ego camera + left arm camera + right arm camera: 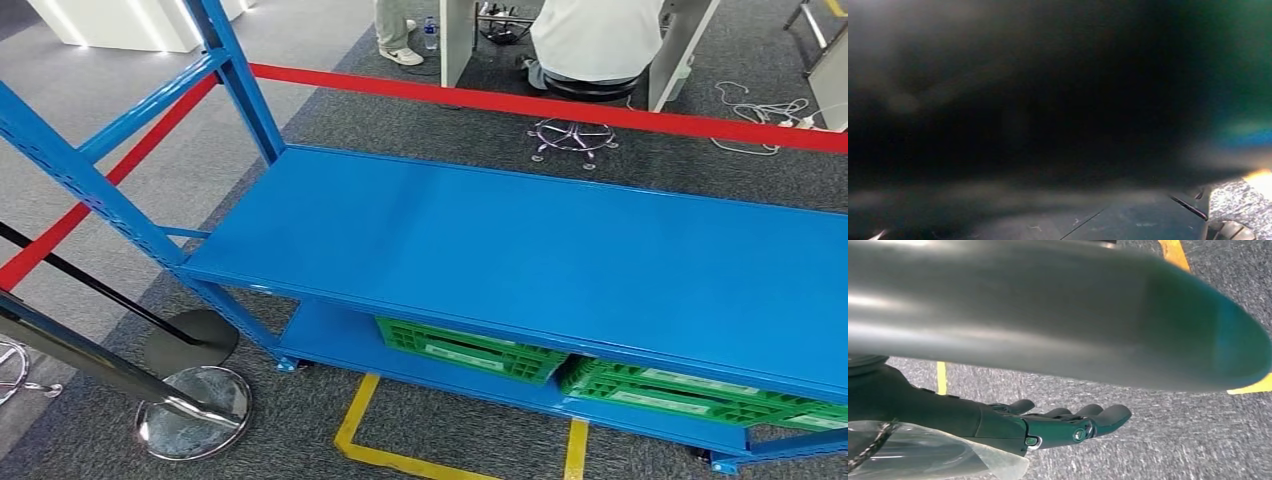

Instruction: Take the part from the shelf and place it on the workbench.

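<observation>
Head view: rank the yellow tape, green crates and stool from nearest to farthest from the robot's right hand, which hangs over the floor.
1. Yellow tape: floor, this side of the shelf.
2. Green crates: lowest shelf level.
3. Stool: far back, behind the shelf.

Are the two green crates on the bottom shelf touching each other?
Cannot tell. In the head view the left crate and right crate sit close, but the top shelf shadows their meeting corners.

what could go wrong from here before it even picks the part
The green crates sit on the lower shelf under the blue top shelf, so a downward reach may knock that shelf's front edge. The chrome stanchion base and red barrier tape stand close, a snag risk. The right hand hangs open over carpet.
</observation>
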### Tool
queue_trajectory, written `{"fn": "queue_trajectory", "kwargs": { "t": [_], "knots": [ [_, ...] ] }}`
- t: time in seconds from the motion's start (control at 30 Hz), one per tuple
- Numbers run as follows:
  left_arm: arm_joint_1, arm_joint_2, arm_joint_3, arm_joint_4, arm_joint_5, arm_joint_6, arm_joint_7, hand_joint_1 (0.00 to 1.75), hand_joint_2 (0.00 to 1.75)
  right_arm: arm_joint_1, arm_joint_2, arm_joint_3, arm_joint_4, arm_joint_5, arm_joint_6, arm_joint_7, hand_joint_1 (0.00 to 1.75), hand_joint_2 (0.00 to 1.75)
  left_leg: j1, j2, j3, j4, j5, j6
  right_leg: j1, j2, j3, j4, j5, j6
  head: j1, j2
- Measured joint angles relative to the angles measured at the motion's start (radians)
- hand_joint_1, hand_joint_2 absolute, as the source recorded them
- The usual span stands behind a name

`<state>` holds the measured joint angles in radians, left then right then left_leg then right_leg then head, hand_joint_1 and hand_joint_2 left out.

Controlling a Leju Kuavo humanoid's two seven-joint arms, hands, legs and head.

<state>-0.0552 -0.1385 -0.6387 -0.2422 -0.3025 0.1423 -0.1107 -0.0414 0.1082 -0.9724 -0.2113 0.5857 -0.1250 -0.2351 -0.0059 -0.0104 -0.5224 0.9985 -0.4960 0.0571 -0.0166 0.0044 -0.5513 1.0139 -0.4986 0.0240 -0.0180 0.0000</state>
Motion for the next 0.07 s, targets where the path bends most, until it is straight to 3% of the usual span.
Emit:
{"fn": "queue_trajectory", "kwargs": {
  "t": [0.07],
  "knots": [
    [0.0, 0.0, -0.001, 0.0, 0.0, 0.0, 0.0, 0.0, 0.0, 0.0, 0.0, 0.0, 0.0, 0.0, 0.0, 0.0, 0.0, 0.0, 0.001, 0.0, 0.0, -0.001, 0.001, 0.001, 0.002, 0.0, 0.0, 0.0, -0.001, -0.003, 0.0, 0.0]
  ]
}}
